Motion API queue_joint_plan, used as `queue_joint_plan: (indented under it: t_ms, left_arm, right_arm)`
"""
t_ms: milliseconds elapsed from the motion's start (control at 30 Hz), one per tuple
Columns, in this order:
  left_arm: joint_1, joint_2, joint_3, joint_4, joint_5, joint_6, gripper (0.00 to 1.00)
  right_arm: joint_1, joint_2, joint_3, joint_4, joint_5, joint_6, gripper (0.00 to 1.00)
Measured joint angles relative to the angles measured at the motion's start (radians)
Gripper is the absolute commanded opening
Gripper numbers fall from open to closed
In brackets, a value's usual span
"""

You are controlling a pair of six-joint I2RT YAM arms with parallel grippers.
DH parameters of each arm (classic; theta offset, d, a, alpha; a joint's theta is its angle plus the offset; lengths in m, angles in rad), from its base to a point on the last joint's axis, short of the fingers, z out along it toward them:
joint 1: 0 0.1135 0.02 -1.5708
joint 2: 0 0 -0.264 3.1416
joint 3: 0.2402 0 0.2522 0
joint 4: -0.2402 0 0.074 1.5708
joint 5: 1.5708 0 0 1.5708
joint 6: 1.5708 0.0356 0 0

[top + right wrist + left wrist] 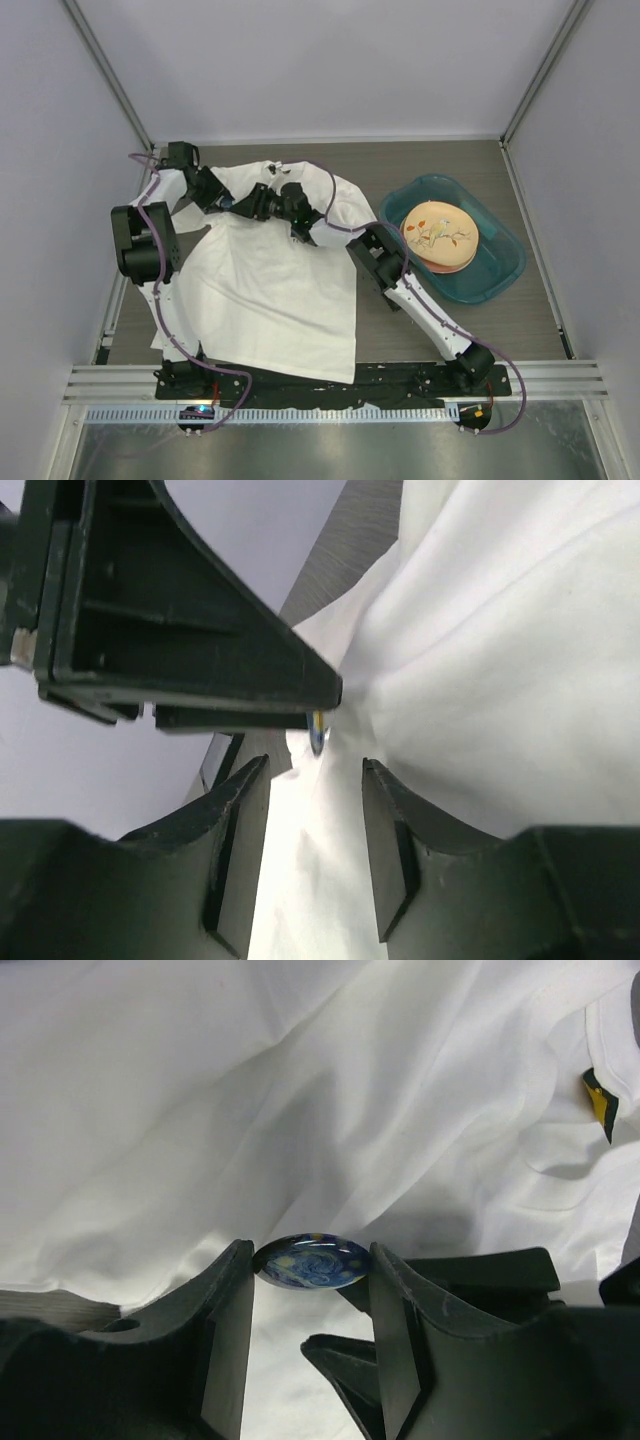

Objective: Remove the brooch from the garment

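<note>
Left wrist view: left gripper (312,1266) has its jaws clamped on the brooch (312,1260), one fingertip on each end of the oval. The brooch is glossy dark blue with pale yellow swirls and lies flat-side up against the garment (250,1090). Cloth sits directly behind it; I cannot tell whether the pin is still through the fabric. The garment's neck label (602,1108), yellow with a dark edge, shows at the right edge of this view, up and right of the brooch. Two more dark fingers sit just behind the left gripper's, low over the cloth.

Right wrist view: right gripper (315,770) has its jaws apart with only white cloth in the gap, gripping nothing. The brooch is seen edge-on just above that gap, under a finger of the left gripper. The garment's folds pull to a point right there.

Top view: the garment is spread on the tabletop (440,160), collar at the far end. Both grippers meet over its upper chest, near the collar. A teal basin (500,275) sits to the right of the garment, apart from it, with a round peach plate (440,235) inside.
</note>
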Motion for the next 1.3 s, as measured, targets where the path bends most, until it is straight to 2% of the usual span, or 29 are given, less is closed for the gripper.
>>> queue_joint_plan:
  t_ms: [67, 333, 633, 900, 1133, 1300]
  left_arm:
    - [0.000, 0.011, 0.032, -0.020, -0.019, 0.024, 0.10]
    - [0.000, 0.028, 0.072, -0.055, -0.046, 0.069, 0.06]
    - [0.000, 0.037, 0.074, -0.068, -0.071, 0.086, 0.04]
    - [0.005, 0.033, 0.087, -0.080, -0.084, 0.103, 0.02]
    - [0.047, 0.000, 0.079, -0.051, 0.059, 0.056, 0.00]
    - [0.057, -0.093, -0.047, 0.112, 0.259, -0.042, 0.00]
  right_arm:
    - [-0.001, -0.047, -0.068, 0.001, -0.003, -0.020, 0.53]
    - [-0.019, -0.188, -0.275, -0.039, 0.018, -0.089, 0.50]
    - [-0.051, -0.268, -0.308, -0.247, 0.183, -0.153, 0.50]
    - [-0.090, -0.319, -0.359, -0.299, 0.277, -0.144, 0.50]
    - [-0.095, -0.340, -0.372, -0.331, 0.328, -0.156, 0.51]
    - [-0.104, -0.349, -0.377, -0.335, 0.278, -0.215, 0.54]
